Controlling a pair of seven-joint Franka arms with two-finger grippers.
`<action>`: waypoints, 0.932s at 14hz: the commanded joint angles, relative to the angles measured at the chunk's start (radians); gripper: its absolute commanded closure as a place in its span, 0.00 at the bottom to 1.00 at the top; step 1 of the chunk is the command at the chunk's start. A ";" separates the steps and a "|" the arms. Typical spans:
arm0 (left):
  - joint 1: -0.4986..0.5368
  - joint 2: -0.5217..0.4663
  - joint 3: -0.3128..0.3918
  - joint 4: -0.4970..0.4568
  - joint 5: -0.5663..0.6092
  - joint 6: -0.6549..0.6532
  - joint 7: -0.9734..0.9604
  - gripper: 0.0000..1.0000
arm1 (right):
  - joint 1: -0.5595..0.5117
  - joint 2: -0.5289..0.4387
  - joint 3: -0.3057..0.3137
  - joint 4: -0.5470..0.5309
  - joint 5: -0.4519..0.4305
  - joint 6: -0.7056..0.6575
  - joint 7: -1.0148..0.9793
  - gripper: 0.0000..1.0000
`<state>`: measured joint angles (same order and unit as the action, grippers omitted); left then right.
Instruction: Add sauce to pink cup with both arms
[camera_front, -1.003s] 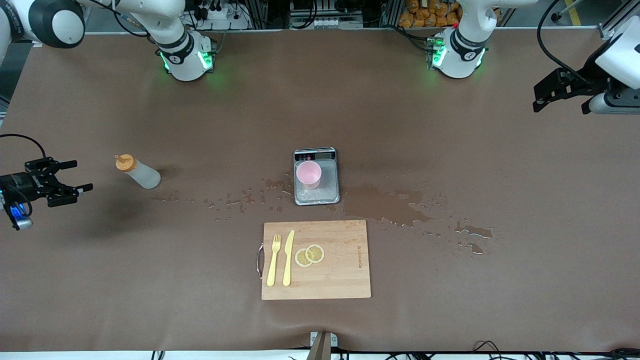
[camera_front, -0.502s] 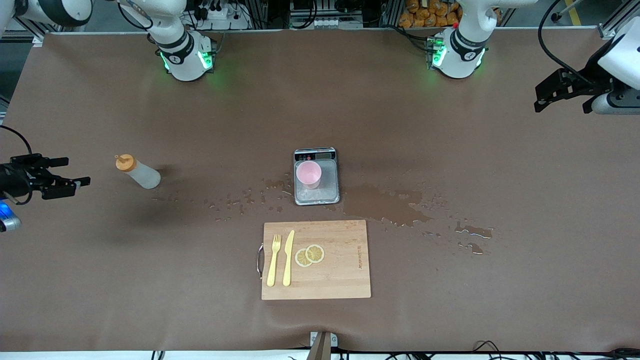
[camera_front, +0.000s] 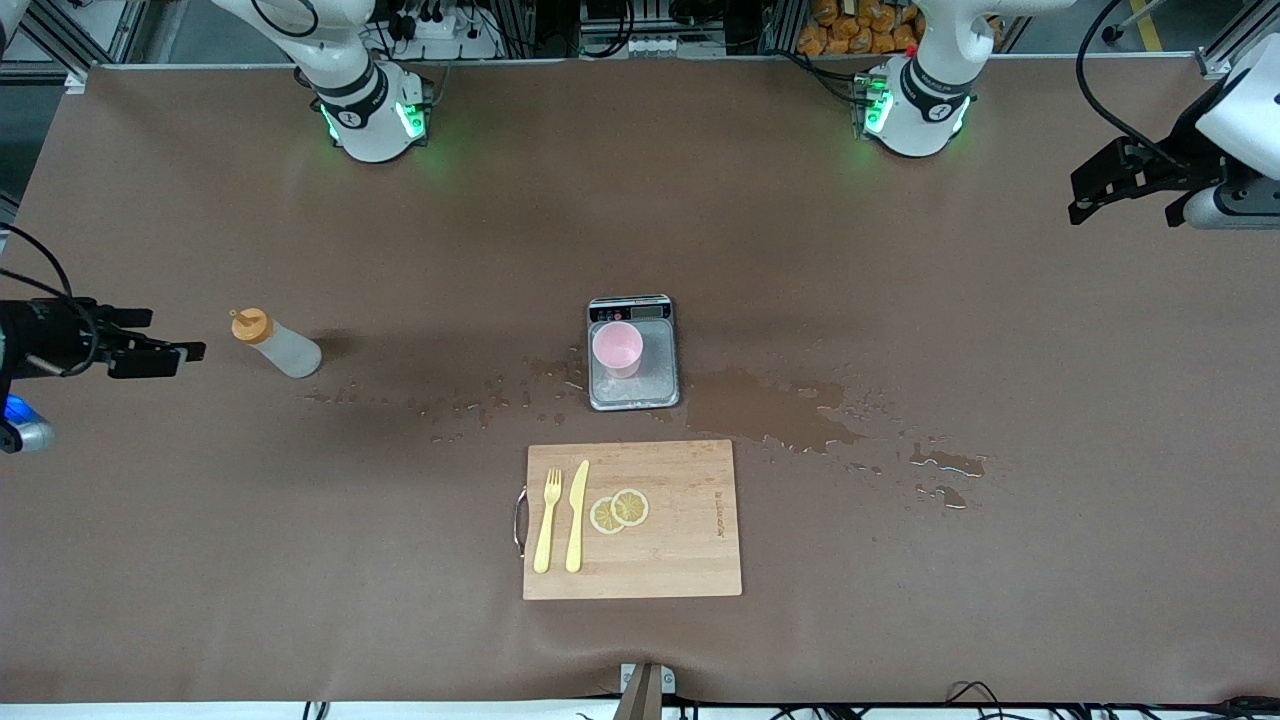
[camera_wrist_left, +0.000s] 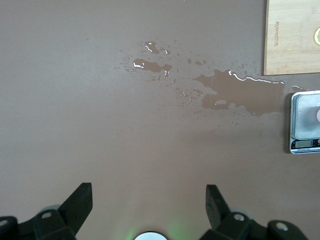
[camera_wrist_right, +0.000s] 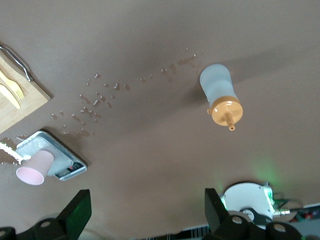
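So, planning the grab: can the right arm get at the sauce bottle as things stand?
Probably yes. The right gripper is open, high above the table, and the sauce bottle is toward the right arm's end, with only open air between them.

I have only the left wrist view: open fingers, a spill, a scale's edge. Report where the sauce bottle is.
Observer: The sauce bottle stands toward the right arm's end of the table, well apart from the scale.
Operator: Give me the right gripper.
Observer: The right gripper is open high above the table, not touching the bottle.
Operator: Now the cup.
Observer: The pink cup stands upright on the scale.
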<state>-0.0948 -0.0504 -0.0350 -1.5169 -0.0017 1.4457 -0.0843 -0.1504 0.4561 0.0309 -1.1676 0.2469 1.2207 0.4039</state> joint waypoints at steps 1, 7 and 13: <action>0.007 0.004 -0.003 0.017 -0.009 -0.016 0.005 0.00 | 0.092 -0.184 -0.006 -0.243 -0.080 0.130 -0.007 0.00; 0.007 0.004 -0.003 0.018 -0.008 -0.016 0.005 0.00 | 0.164 -0.328 -0.003 -0.299 -0.145 0.157 -0.005 0.00; 0.006 0.004 -0.005 0.018 -0.006 -0.016 0.006 0.00 | 0.152 -0.457 -0.012 -0.302 -0.166 0.166 -0.022 0.00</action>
<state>-0.0948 -0.0504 -0.0354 -1.5168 -0.0017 1.4457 -0.0833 0.0071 0.0530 0.0255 -1.4149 0.1040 1.3603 0.4030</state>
